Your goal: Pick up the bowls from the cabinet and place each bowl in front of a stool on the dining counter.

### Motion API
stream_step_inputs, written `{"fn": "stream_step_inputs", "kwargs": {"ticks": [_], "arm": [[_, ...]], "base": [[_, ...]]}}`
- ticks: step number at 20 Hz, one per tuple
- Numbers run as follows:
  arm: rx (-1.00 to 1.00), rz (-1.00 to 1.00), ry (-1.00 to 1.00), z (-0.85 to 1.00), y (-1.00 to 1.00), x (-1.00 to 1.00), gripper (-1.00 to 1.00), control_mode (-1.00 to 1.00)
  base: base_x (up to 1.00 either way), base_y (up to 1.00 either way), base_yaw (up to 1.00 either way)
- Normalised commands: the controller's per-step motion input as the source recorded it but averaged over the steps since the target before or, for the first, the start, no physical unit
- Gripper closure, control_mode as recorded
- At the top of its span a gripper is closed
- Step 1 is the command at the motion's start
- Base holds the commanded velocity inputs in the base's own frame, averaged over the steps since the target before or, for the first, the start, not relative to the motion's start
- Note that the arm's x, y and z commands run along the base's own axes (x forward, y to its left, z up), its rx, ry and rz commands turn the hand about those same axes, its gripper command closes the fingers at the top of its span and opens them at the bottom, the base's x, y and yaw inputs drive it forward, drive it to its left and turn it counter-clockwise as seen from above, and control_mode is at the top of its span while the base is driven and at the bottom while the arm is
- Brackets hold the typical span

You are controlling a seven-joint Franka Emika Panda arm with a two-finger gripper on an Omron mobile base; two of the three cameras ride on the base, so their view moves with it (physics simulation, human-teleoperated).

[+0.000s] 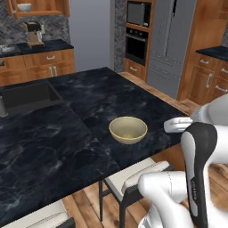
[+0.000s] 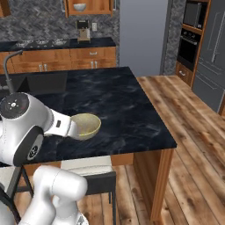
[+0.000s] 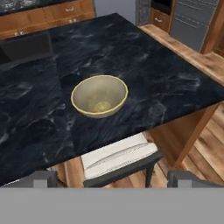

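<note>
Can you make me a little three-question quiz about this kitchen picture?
1. True or false: the olive-tan round bowl with cream inside sits on the black marbled stone dining counter.
2. Where is the white-grey marbled bowl? A) in the reddish-brown wood wall cabinet B) on the floor C) in the sink
3. What stands under the counter edge nearest the olive-tan bowl?

Key:
1. True
2. A
3. A stool with a pale cream cushioned seat and dark metal legs.

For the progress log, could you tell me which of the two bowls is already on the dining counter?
The olive-tan bowl; it sits on the dining counter above a stool. The white one remains in the cabinet.
</note>
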Motion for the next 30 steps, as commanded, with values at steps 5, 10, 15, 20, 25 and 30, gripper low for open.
{"fn": "stream_step_inputs", "kwargs": {"ticks": [5,10,15,20,25,30], "arm": [[-0.01,0.0,0.02,0.01,0.08,-0.16,-1.0,1.0],[0.0,0.0,0.0,0.0,0.0,0.0,-1.0,1.0],[0.0,0.0,0.0,0.0,0.0,0.0,-1.0,1.0],[0.0,0.0,0.0,0.0,0.0,0.0,-1.0,1.0],[0.0,0.0,0.0,0.0,0.0,0.0,-1.0,1.0],[0.0,0.0,0.0,0.0,0.0,0.0,-1.0,1.0]], "base": [[-0.65,-0.12,0.0],[-0.45,-0.99,-0.11],[0.16,-1.0,-0.16],[0.91,-1.0,-0.13],[1.0,-1.0,-0.03],[1.0,-1.0,0.0]]}}
